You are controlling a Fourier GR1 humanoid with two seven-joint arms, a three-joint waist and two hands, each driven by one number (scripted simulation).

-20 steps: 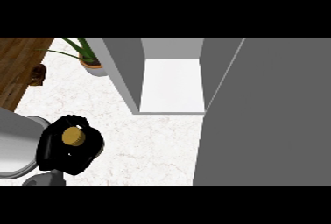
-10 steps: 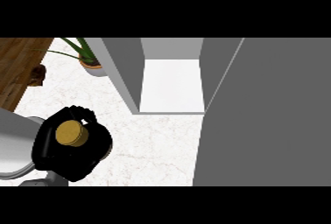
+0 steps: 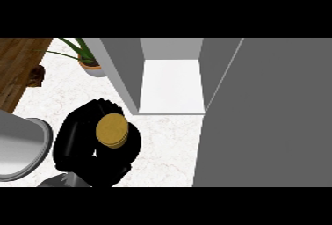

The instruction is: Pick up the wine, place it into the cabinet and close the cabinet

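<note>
Left hand (image 3: 88, 145) (curled) grips wine (image 3: 111, 130).

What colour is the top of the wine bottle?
Tan, cork-like; the wine shows from above in the head view.

Worktop (image 3: 168, 145): white, faint beige marbling. Left hand (image 3: 84, 145): black, on a grey forearm (image 3: 65, 181). Wine (image 3: 111, 130): tan-gold round top (only the top shows). Cabinet (image 3: 123, 70): grey walls, white floor inside; door (image 3: 272, 114) plain dark grey. Plant (image 3: 81, 50) near far left corner: green leaves, terracotta-rimmed pale pot. Far left edge: brown wood-grain surface (image 3: 19, 61).
</note>
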